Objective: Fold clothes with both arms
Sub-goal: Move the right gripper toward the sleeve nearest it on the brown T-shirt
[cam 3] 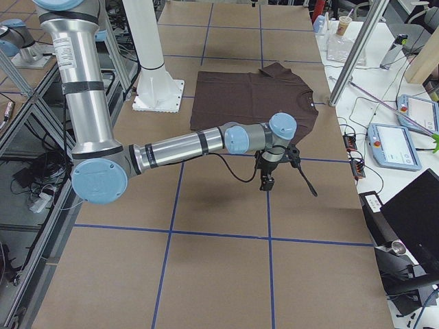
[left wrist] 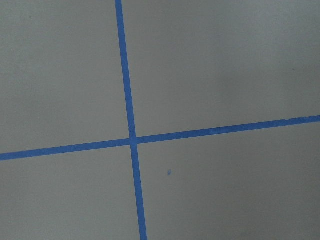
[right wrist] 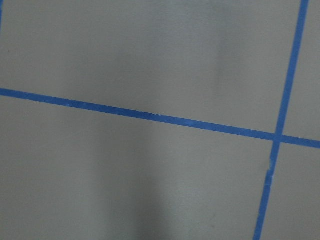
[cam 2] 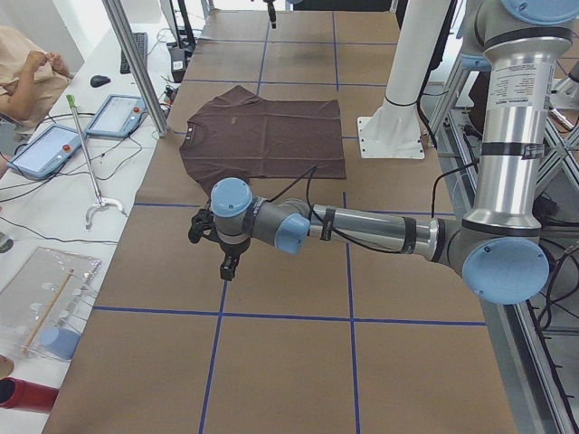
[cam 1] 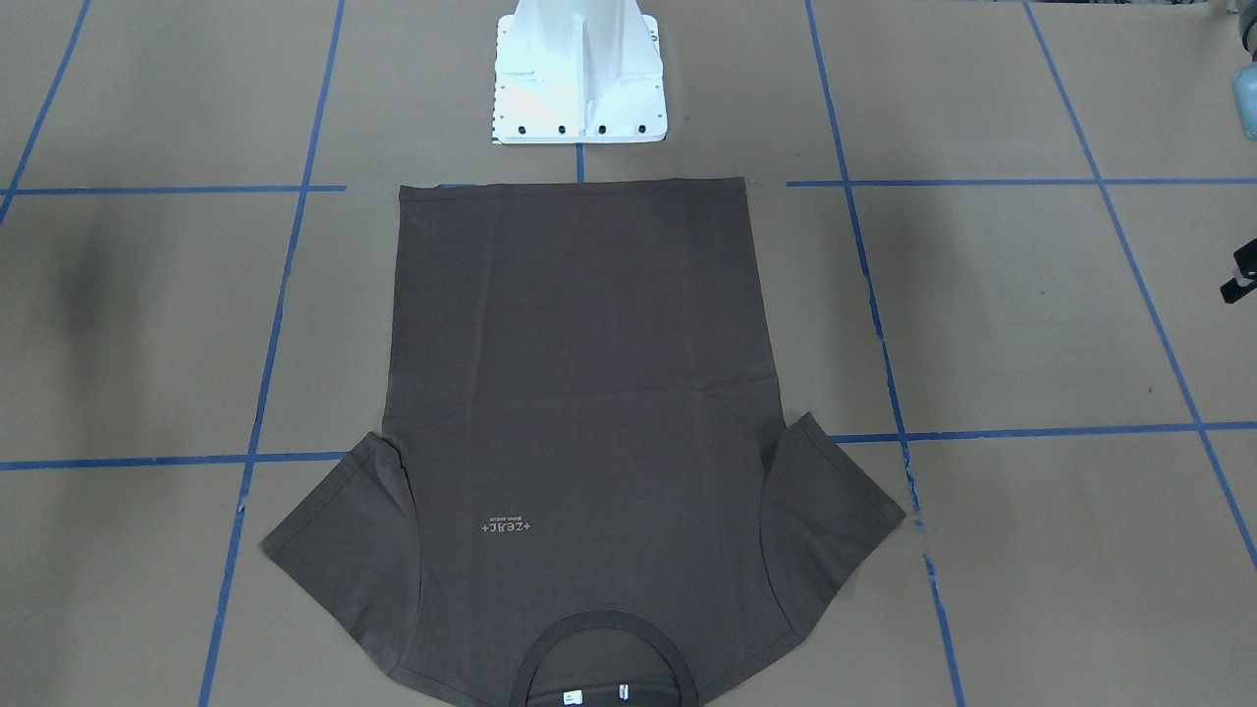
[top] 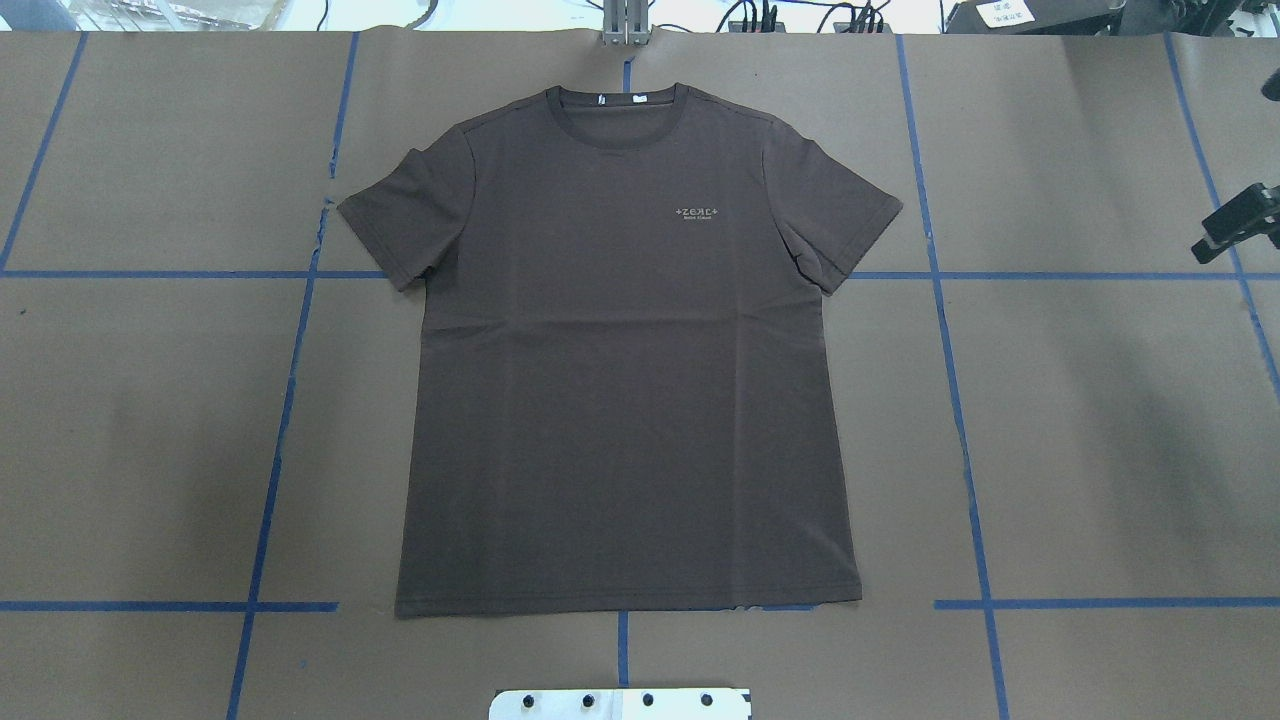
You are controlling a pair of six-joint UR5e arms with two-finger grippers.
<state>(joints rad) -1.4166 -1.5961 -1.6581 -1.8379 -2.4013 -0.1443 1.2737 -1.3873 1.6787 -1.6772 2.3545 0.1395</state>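
On the bench [cam 1: 1031,324], front-facing view: we find the T-shirt [cam 1: 579,373] lying flat, front up. Its hem is near the white pedestal [cam 1: 579,88], its collar is on the side away from the robot, and both sleeves are spread.
Step in hand: we judge that no fold is begun; the shirt is only laid out ready.
Overhead view, writing: the chest logo [top: 698,212] is a short pale word between two plus signs, perhaps "ZEKL". We cannot vouch for the last letters, and the line under it is too small. The white neck labels [top: 620,99] cannot be read.
Left side view: the left arm [cam 2: 380,231] reaches low over bare bench. The left fingers [cam 2: 227,268] point down, well apart from the shirt; they are spread.
Right side view: the right arm [cam 3: 178,145] mirrors it. The right fingers [cam 3: 265,182] hang beside the shirt's sleeve side, not touching; they are open.
Left wrist view: only bench and crossed blue tape [left wrist: 131,140]; no shirt, no fingers.
Right wrist view: the same, tape and bench.
Next move: we reckon the right arm must come in to the shirt's edge and pinch thin cloth off the bench alone.
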